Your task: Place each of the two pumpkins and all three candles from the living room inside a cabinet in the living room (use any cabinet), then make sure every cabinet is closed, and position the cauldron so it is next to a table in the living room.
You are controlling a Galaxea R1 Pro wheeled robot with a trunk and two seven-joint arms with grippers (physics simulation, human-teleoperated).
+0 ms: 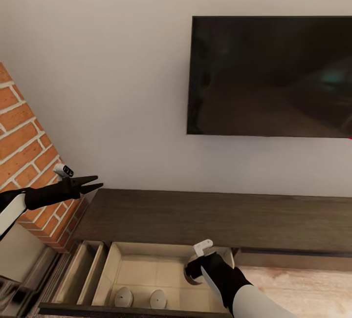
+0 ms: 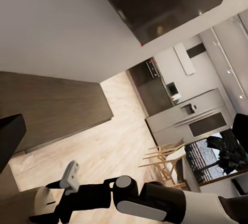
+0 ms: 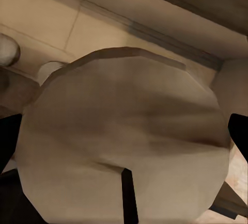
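The right claw (image 1: 191, 271) hangs over the open drawer (image 1: 146, 271) of the long dark cabinet (image 1: 210, 218), pointing down into it, and it is clamped on a pale, round candle (image 3: 124, 146); in the right wrist view the flat end of that candle, with its dark wick, sits between the two black fingers (image 3: 8, 141). Below the claw and a little to its left, two more pale candles (image 1: 123, 297) stand side by side, slightly apart, on the light wood floor of the drawer, near its front edge. Narrower compartments of the same drawer are to their left. The left claw (image 1: 93, 184) is held up in the air, well apart from the right one, next to the brick fireplace (image 1: 29, 161) and above the left end of the cabinet top; its fingers stand apart with nothing between them. A dark TV (image 1: 271, 76) is fixed to the wall above the cabinet. The left wrist view looks past the right arm (image 2: 150, 198) across the wood floor (image 2: 113, 141) to a kitchen.
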